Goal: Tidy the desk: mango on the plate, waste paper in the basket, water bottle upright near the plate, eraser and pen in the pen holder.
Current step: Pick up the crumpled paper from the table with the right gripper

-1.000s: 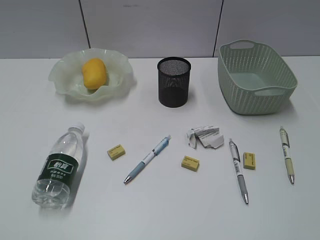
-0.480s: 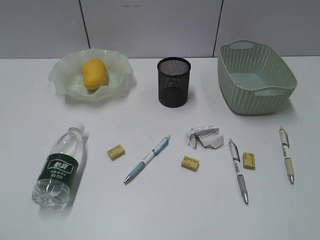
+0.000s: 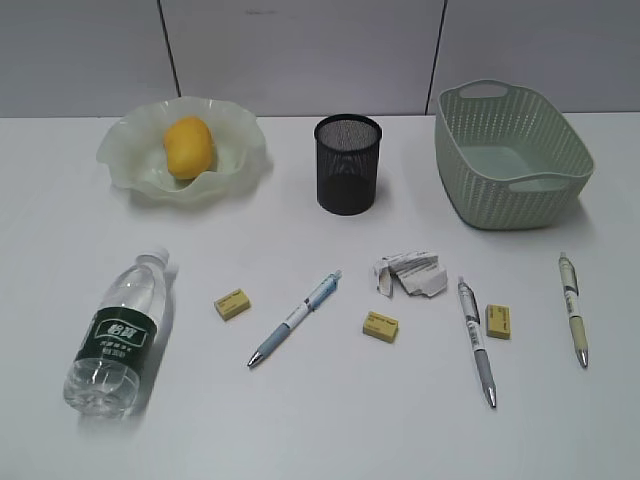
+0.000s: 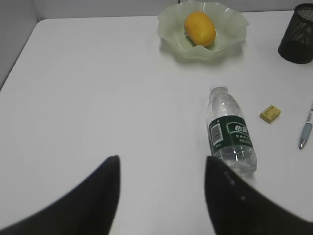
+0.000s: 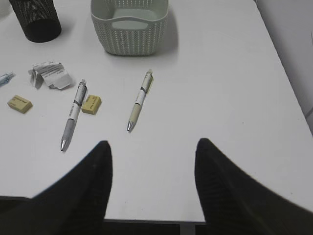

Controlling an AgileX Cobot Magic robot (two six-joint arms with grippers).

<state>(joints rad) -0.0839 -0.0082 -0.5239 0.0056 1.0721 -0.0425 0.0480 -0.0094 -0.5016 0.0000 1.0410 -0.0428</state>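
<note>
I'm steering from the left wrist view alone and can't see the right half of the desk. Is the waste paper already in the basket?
Observer: No. The waste paper lies on the table in front of the basket, which holds nothing.
Operator: How many pens and erasers are out?
Observer: Three pens: a blue one, a grey one and a pale green one. Three yellow erasers lie among them.
Operator: Is the right gripper holding anything?
Observer: No. The right gripper is open over bare table near the front edge, nothing between its fingers.
</note>
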